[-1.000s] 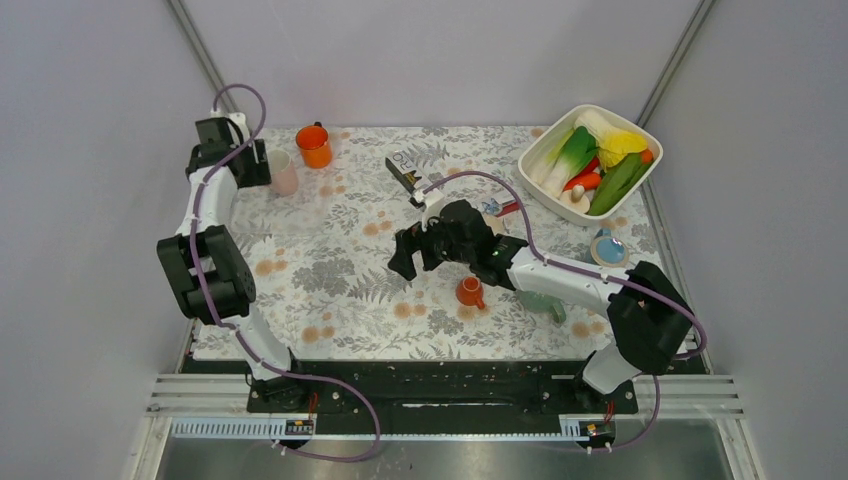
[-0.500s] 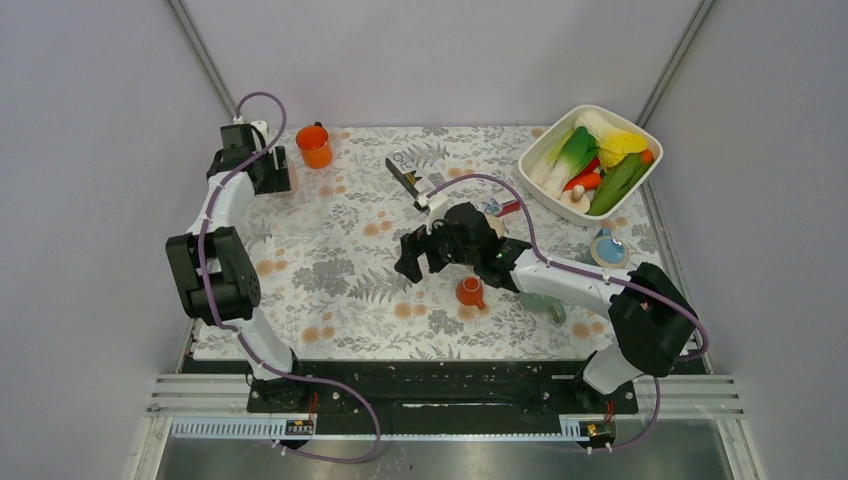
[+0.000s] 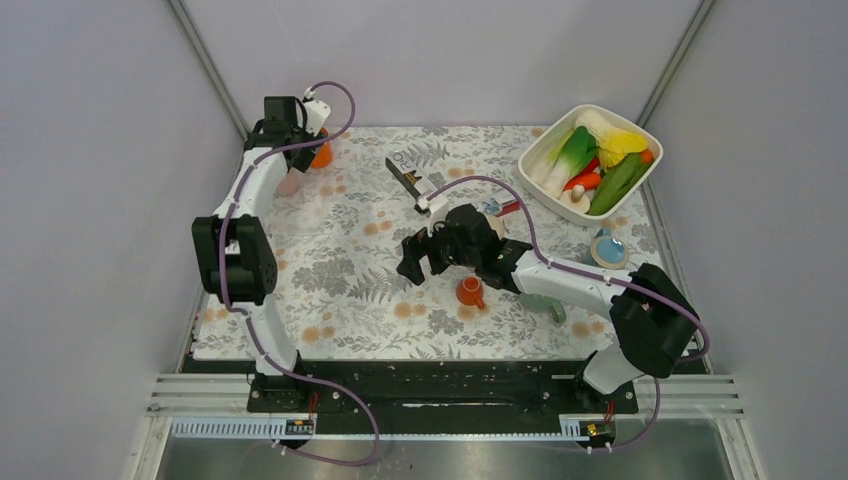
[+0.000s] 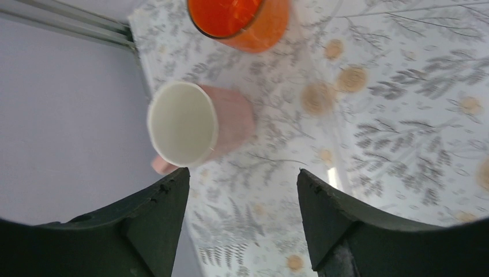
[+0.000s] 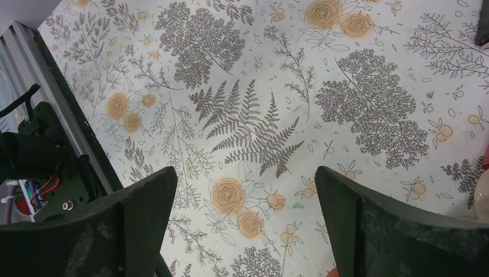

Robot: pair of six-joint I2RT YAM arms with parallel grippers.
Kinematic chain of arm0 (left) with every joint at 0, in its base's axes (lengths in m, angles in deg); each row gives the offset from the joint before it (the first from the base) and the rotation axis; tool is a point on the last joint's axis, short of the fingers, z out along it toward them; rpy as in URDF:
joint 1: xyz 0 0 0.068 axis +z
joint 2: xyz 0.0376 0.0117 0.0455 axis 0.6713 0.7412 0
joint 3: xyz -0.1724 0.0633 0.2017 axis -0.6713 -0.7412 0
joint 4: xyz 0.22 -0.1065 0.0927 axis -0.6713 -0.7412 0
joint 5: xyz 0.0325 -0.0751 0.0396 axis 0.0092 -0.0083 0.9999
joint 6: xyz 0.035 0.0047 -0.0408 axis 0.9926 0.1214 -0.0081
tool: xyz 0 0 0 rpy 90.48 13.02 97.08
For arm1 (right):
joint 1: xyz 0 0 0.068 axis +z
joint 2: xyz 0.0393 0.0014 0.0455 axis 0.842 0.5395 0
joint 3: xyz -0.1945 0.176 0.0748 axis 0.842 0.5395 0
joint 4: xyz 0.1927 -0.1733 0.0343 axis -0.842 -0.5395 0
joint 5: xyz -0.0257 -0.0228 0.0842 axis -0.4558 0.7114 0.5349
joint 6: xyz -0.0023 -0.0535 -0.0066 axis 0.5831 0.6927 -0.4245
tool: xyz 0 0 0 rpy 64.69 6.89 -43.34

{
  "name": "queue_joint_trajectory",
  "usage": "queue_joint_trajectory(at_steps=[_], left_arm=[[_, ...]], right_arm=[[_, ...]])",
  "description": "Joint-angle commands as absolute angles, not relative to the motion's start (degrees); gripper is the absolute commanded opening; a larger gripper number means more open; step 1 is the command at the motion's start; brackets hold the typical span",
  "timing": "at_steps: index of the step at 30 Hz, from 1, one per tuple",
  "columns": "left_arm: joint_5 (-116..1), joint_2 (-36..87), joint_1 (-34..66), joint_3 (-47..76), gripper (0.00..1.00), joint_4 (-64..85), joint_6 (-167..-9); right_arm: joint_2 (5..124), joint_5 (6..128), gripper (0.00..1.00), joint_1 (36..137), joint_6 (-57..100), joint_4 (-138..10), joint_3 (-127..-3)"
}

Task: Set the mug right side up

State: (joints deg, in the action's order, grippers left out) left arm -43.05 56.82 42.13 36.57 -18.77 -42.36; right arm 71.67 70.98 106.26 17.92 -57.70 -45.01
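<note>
A pink mug [image 3: 287, 182] stands at the far left of the flowered tablecloth, and in the left wrist view [image 4: 196, 124] its white inside faces up. An orange mug [image 3: 320, 153] stands behind it, also mouth up [image 4: 239, 20]. My left gripper [image 3: 288, 135] is open and empty, raised above the two mugs [image 4: 242, 173]. A small orange cup [image 3: 468, 291] sits mid-table. My right gripper [image 3: 410, 262] is open and empty just left of it, over bare cloth [image 5: 245, 170].
A white bowl [image 3: 640, 135] of toy vegetables stands at the back right. A dark carton [image 3: 405, 172] lies at the back middle. A blue-lidded item [image 3: 607, 247] and a green glass [image 3: 545, 305] are at the right. The wall runs close behind the mugs.
My left gripper has moved from around the pink mug toward the back and right, leaving the mug standing. The right arm has barely shifted.
</note>
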Motion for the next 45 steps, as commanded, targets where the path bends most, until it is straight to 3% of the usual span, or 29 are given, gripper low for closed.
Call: queue_joint_trajectory(at_steps=[1,13,26,35,45], left_arm=[[-38.4,63.9,43.1,45.1,0.66,-24.8,-37.4],[-42.8,73.7,46.4,55.2,0.51,-32.2,-38.7],[-52.4,77.9,49.8,61.8,0.0,-36.9,-35.4],[-64.4,87.6,53.2,83.3,0.0,-42.6,-28.2],[-69.7,89.3,53.4,83.5,0.0,-34.5,-25.2]], right_arm=[[69.4,70.1,0.99,105.8,19.4,-58.0,-45.2],[70.6,69.4,0.99,105.7,20.6,-59.6,-46.4],[71.8,69.7,0.99,105.7,20.2,-61.0,-48.2],[74.3,69.9,0.99,105.7,19.8,-62.7,-50.5],[78.3,69.4,0.99,105.7,19.5,-66.4,-55.1]])
